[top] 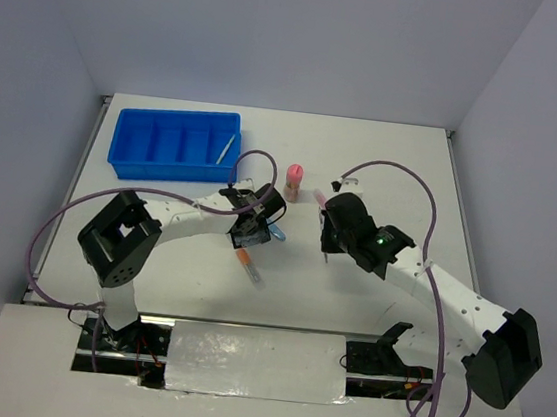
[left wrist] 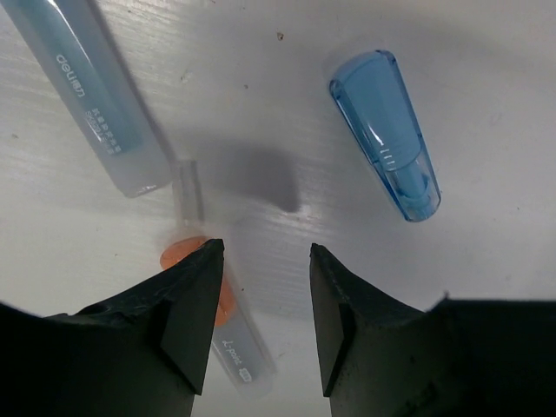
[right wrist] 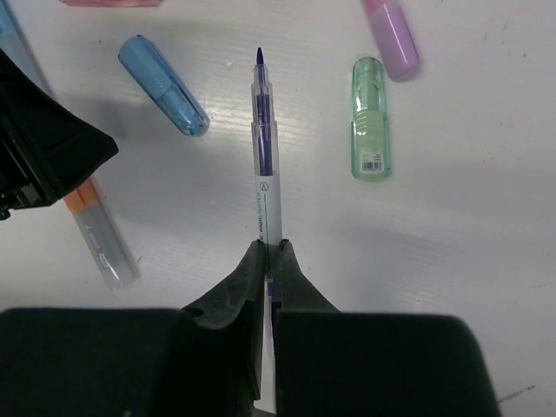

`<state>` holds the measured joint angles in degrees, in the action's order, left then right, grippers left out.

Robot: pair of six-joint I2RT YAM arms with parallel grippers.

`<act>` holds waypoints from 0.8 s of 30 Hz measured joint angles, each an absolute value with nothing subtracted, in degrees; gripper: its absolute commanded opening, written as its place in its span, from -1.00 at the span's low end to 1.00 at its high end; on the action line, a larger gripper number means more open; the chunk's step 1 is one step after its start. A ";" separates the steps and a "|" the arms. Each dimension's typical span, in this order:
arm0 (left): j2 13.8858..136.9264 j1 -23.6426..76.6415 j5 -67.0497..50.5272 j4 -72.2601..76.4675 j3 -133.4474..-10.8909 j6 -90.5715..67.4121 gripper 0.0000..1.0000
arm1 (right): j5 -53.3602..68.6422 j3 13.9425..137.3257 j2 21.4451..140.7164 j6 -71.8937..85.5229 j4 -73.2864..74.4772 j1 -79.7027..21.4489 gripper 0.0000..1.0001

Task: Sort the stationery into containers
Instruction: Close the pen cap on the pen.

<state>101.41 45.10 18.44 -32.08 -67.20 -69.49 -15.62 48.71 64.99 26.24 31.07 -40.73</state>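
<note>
The blue tray [top: 175, 144] sits at the back left with a thin pen [top: 227, 146] in its right compartment. My left gripper [top: 254, 228] is open and low over the table [left wrist: 265, 252]. An orange marker [left wrist: 228, 330] lies by its left finger, also seen from above [top: 249, 266]. A blue cap-shaped marker [left wrist: 387, 135] and a teal marker [left wrist: 91, 91] lie ahead of it. My right gripper [right wrist: 271, 252] is shut on a white pen with a purple tip [right wrist: 265, 191], held above the table [top: 328, 236].
A pink-capped cylinder [top: 293, 180] stands behind the grippers. Below the right gripper lie a green marker [right wrist: 371, 117], a purple marker [right wrist: 393, 35], the blue marker [right wrist: 163, 84] and the orange marker [right wrist: 100, 234]. The left gripper's black body [right wrist: 43, 148] is close on the left.
</note>
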 measured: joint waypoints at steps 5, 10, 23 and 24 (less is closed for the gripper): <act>102.04 45.10 20.91 -33.74 -67.85 -69.63 0.17 | -15.09 48.29 64.86 25.61 31.16 -40.73 -1.00; 102.02 45.10 22.79 -34.89 -67.90 -69.60 0.20 | -14.33 48.29 64.97 25.41 31.05 -40.75 -1.00; 102.26 44.16 23.62 -33.98 -67.24 -69.23 0.16 | -14.11 48.29 66.76 25.41 30.94 -42.81 -1.00; 102.28 44.01 23.62 -33.87 -67.07 -69.25 0.16 | -14.11 48.29 66.96 25.41 30.96 -42.94 -1.00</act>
